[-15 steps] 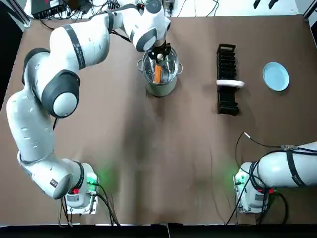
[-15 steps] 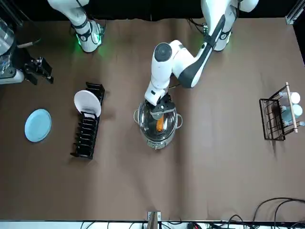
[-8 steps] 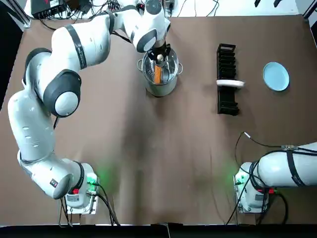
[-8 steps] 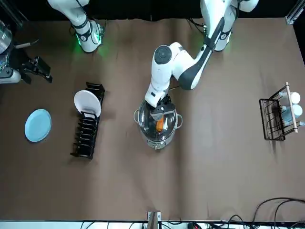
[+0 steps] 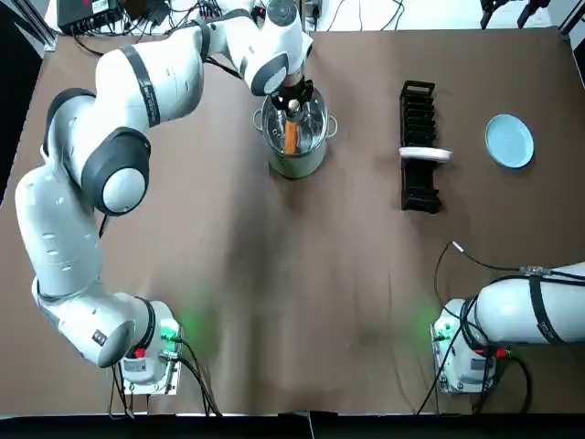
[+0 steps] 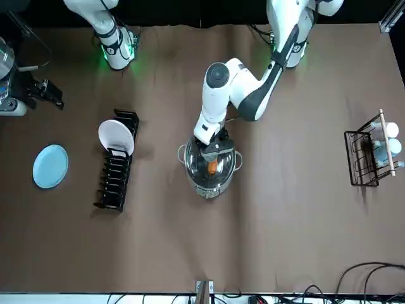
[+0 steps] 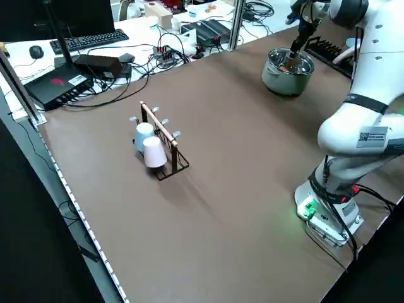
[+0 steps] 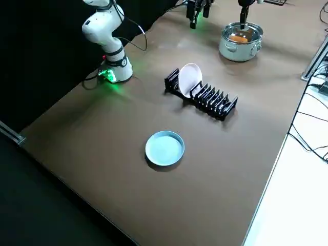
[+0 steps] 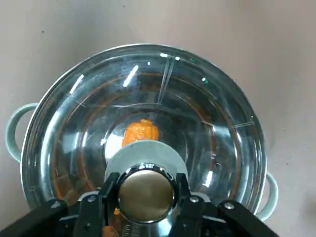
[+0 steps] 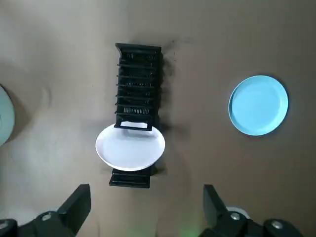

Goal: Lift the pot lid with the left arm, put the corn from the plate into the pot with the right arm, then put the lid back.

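One pot [image 5: 294, 163], one lid [image 5: 306, 117], one corn [image 5: 290, 137], two plates [image 5: 509, 141] [image 5: 424, 155], two racks [image 5: 417, 114] [image 6: 366, 159].

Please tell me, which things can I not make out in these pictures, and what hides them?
- Top view: the left gripper covers the knob, and from straight above I cannot tell whether the lid rests on the pot.
- Left wrist view: the corn is only an orange patch under glass reflections.
- Top view: the right gripper is cut by the upper edge.

The left arm [image 5: 137, 82] stretches far forward; the left tool [image 5: 292, 99] points straight down, fingers pinched inward. The right tool [image 6: 49, 94] hangs raised, fingers spread wide.
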Robot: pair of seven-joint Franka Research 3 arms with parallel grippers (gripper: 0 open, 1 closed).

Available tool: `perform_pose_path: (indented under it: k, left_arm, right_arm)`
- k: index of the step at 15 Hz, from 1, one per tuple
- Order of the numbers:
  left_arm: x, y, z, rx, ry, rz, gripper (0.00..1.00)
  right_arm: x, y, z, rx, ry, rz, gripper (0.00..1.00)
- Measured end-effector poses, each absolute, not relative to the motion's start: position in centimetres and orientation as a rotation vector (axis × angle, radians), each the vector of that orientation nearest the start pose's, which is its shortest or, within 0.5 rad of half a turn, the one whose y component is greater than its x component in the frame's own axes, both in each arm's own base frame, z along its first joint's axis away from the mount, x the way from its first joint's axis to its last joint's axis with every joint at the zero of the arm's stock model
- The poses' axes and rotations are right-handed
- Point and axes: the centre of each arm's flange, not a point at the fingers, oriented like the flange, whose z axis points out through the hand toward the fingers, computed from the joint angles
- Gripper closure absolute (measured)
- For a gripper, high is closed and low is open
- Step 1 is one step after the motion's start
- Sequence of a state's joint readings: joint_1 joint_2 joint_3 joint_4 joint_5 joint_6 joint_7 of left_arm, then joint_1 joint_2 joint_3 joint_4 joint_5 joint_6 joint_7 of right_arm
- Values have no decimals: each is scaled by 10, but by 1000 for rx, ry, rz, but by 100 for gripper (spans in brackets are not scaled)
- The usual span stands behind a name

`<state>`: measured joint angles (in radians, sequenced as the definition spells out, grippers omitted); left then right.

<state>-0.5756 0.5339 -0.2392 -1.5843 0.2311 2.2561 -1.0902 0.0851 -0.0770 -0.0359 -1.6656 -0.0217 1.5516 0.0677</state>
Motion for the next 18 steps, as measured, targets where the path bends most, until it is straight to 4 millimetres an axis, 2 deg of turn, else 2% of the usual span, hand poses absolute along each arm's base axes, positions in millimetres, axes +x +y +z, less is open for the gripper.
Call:
perform_pose_path:
  k: [8,9,13,18]
  left_arm:
    - [505,-492,347,-3204,-293,-240,49]
    - [505,-492,347,-3204,-294,-240,47]
    - [508,-492,351,-3211,-299,-254,17]
    - [511,-492,356,-3217,-307,-267,16]
  right_arm:
    - [523,24,608,-3162,25,135,0]
    - [521,24,607,-3162,24,150,0]
    - [519,24,610,-3162,23,145,0]
    - [515,25,615,-3161,20,144,0]
